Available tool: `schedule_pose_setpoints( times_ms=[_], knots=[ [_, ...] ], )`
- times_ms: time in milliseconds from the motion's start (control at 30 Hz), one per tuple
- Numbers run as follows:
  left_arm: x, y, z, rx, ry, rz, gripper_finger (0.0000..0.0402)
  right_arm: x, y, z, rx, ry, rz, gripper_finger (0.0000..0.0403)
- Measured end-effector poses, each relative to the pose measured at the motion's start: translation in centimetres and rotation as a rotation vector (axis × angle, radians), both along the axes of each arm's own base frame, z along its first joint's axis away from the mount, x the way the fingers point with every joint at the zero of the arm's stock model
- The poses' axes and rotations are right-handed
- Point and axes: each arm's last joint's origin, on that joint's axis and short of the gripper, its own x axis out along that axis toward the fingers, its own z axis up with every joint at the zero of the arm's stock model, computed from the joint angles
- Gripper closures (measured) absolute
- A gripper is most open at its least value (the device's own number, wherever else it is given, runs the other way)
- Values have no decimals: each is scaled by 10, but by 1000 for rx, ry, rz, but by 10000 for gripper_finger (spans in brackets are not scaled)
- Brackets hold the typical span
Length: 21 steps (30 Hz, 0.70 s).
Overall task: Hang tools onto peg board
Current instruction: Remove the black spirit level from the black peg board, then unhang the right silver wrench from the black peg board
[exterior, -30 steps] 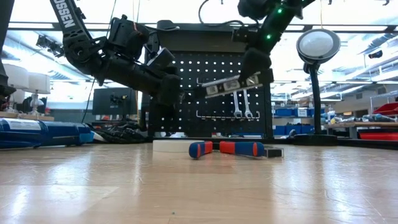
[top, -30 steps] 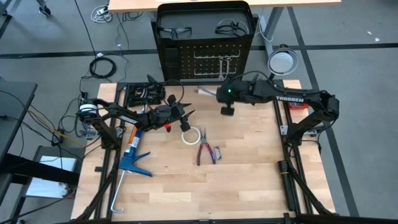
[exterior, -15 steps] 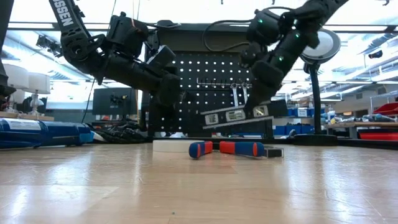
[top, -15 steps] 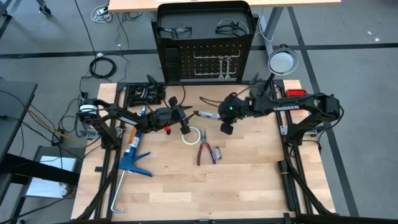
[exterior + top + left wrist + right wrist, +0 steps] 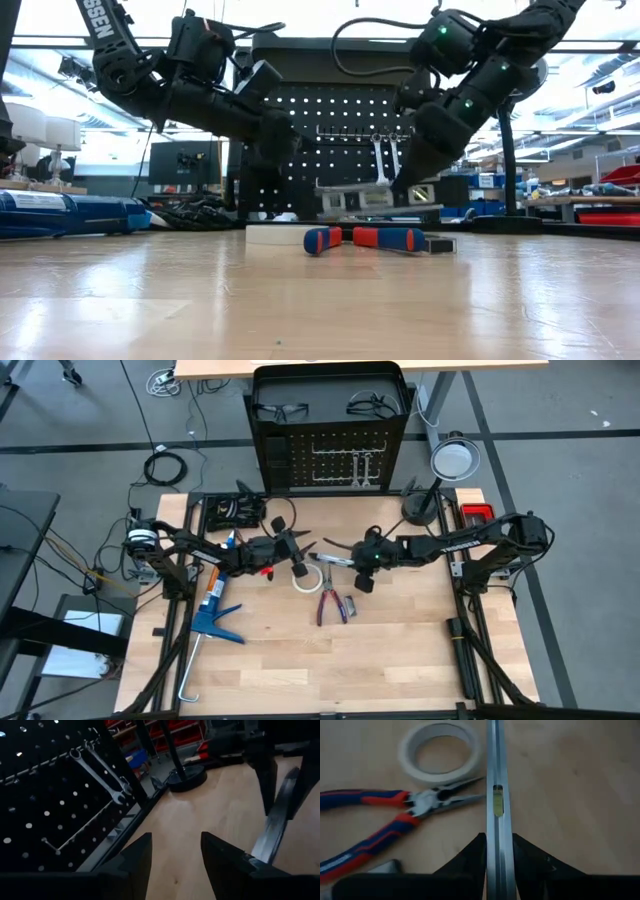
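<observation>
I see the level (image 5: pixel 499 805) low over the middle of the desk (image 5: pixel 400 650), lying nearly flat, its free end beside the tape roll (image 5: pixel 306 577) and the pliers (image 5: pixel 331 603). My right gripper (image 5: pixel 498 851) has it pinched by one end, fingers (image 5: pixel 472 852) narrowly parted on either side of the bar. The peg board (image 5: pixel 330 455) stands at the desk's far edge with two wrenches (image 5: pixel 361 467) hanging on it and two pairs of glasses (image 5: pixel 275 409) on top of its frame. My left gripper (image 5: pixel 175 851) hovers left of the roll, jaws apart and empty, pointing right across the desk. The caulking gun (image 5: pixel 212 610) lies near the left edge, the lamp (image 5: pixel 452 460) at the far right corner.
</observation>
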Motion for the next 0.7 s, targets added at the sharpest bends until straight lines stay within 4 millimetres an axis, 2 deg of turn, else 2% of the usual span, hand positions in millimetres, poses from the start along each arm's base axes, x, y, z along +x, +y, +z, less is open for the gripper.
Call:
schedule_pose_setpoints(
  times_ms=[333,700],
  knots=[
    [0,0,-1,-6,4,0,229,2,1,2,5,-33,-11,254],
    [0,0,-2,-12,15,-1,229,2,-5,3,-38,-39,-47,249]
  ],
)
